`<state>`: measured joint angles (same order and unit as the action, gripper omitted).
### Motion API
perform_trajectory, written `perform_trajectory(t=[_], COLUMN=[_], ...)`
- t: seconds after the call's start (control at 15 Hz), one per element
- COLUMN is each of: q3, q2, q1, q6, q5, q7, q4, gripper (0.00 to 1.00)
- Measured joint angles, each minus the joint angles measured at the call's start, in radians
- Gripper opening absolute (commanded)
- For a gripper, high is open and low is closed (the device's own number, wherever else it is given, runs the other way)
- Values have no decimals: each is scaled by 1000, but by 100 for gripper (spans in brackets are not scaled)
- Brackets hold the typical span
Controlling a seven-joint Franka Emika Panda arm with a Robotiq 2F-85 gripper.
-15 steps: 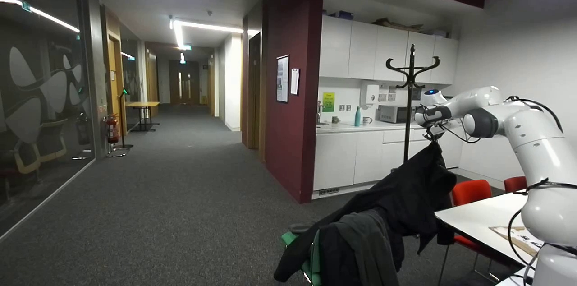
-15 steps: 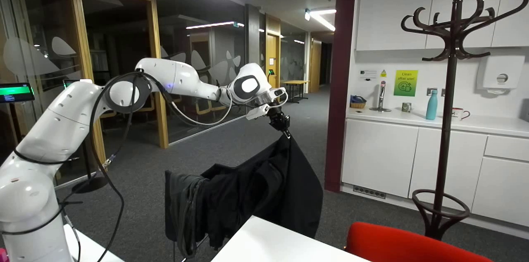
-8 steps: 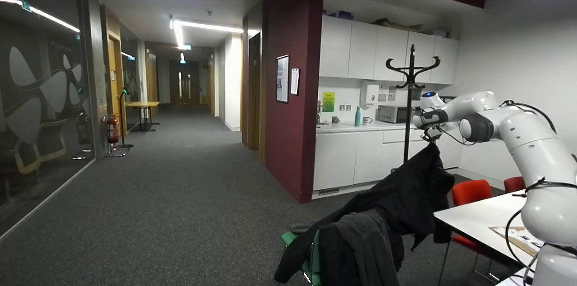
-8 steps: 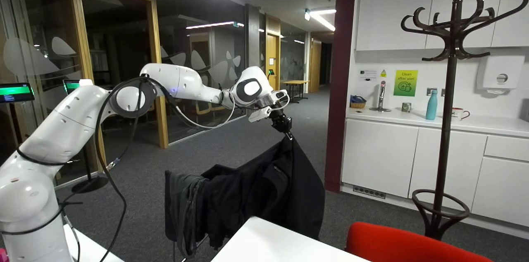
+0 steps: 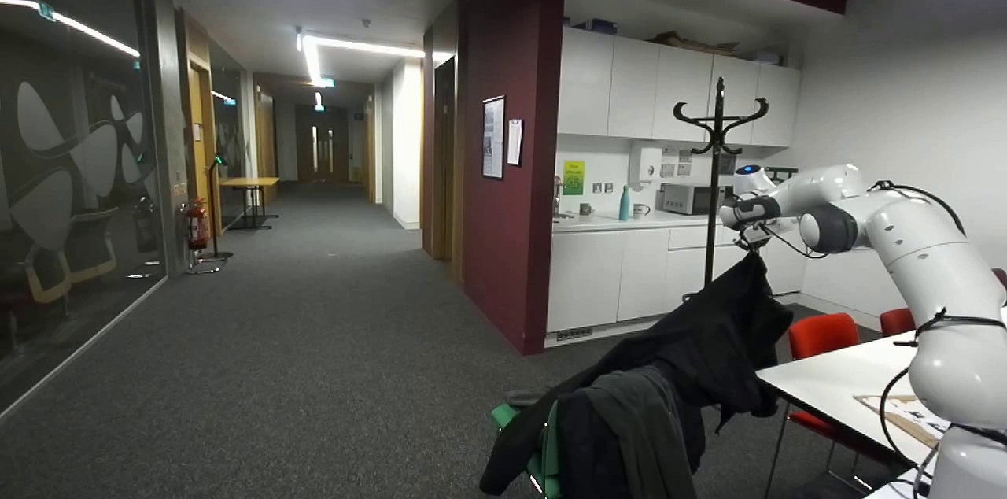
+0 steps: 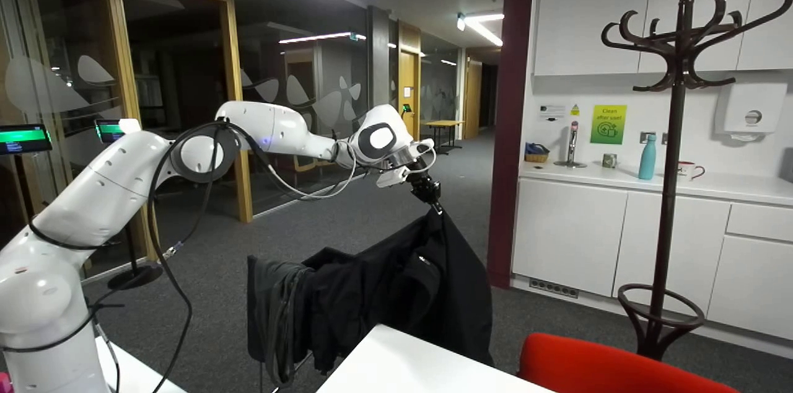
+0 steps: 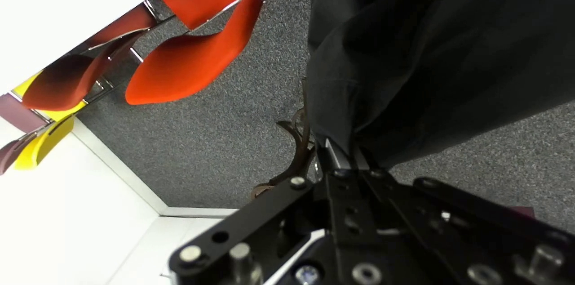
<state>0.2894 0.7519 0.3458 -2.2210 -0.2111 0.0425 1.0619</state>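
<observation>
- The wrist view shows the hand (image 7: 347, 157) clamped on a gathered fold of a black garment (image 7: 386, 64), whose cloth fans away from it between twelve and three o'clock.
- In an exterior view the black garment slopes from beneath the hand toward eight o'clock and across a green chair (image 5: 551, 452); a dark grey garment (image 5: 645, 420) drapes there too, at the hand's seven o'clock.
- In an exterior view a corner of the white tabletop (image 6: 415, 362) juts in at seven o'clock from the hand, hiding some of the hanging cloth; whether the two touch cannot be told.
- A red chair (image 6: 607, 368) sits there between four and five o'clock, and a dark brown coat stand (image 6: 672, 151) rises at three, its hooks nearer two, well apart from the hand.
- Grey carpet (image 6: 545, 315) shows between the black garment and the coat stand.
- A maroon wall (image 6: 513, 132) stands between one and two o'clock; past the coat stand, a pale worktop (image 6: 737, 186) carries a turquoise bottle (image 6: 647, 158) and a mug (image 6: 686, 170).
</observation>
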Motion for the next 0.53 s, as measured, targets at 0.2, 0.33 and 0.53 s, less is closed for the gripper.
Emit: perform_trajectory(t=[0.2, 0.33, 0.53], q3=[0, 0, 0], q2=[10, 17, 23], q1=[22, 31, 37], q6=[0, 0, 0], q5=[18, 24, 24], q7=[22, 23, 23], q4=[-10, -18, -39], gripper=[29, 43, 65])
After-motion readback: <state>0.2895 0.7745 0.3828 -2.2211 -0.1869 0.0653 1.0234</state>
